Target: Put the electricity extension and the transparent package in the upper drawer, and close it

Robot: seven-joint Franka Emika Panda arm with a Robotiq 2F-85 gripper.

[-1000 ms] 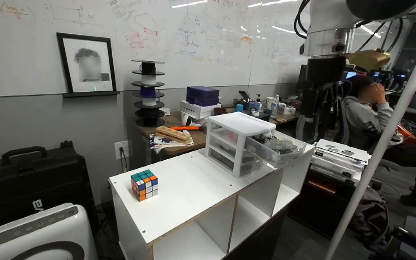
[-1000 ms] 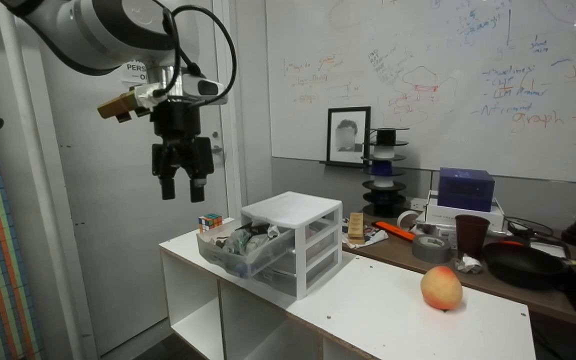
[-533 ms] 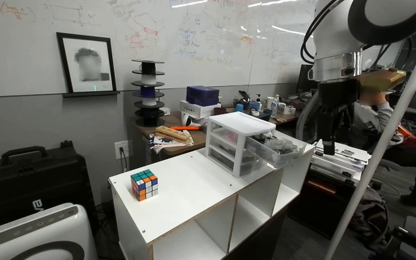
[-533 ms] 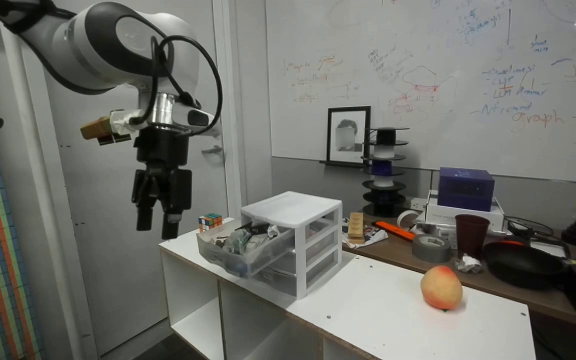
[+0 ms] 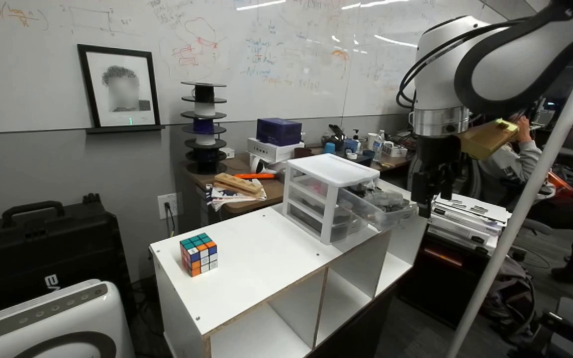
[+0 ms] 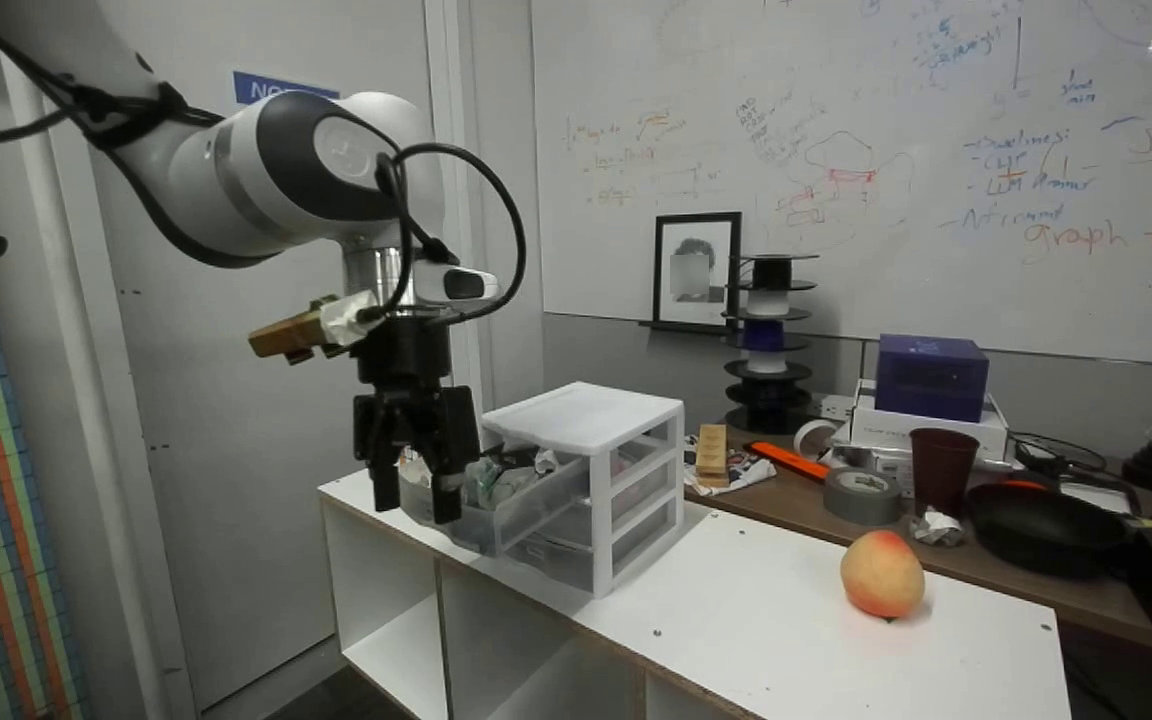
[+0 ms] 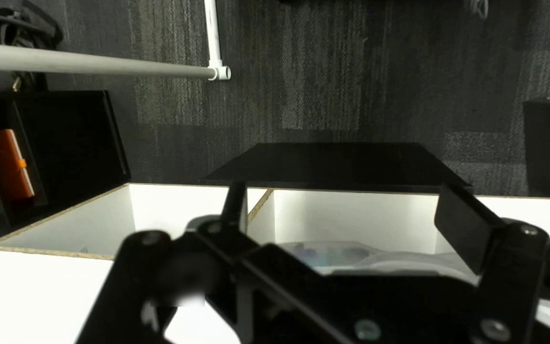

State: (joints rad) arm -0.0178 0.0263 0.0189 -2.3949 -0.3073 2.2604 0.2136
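The upper drawer (image 5: 366, 209) (image 6: 536, 512) of the white drawer unit (image 5: 334, 171) (image 6: 586, 418) is pulled out. It holds a jumble of clear, greyish and dark things. I cannot tell which of them is the transparent package or the electricity extension. My gripper (image 5: 434, 204) (image 6: 416, 505) points down, with its fingers around the height of the drawer, just outside the drawer's front end. In the wrist view the fingers (image 7: 344, 205) stand wide apart with nothing between them. The translucent drawer front (image 7: 375, 255) shows blurred just beyond the gripper body. In an exterior view the fingers hide part of the drawer front.
The drawer unit stands on a white shelf unit (image 5: 246, 268) with open compartments. A puzzle cube (image 5: 199, 254) and a peach-like fruit (image 6: 883, 575) are on its top. A desk with tape, cup and pan (image 6: 1046, 530) stands behind. A white pole (image 5: 510, 223) rises nearby.
My gripper has come down beside the shelf and, over the last half second, moved across to the drawer's front end. It stays open. The drawer shows no clear movement.
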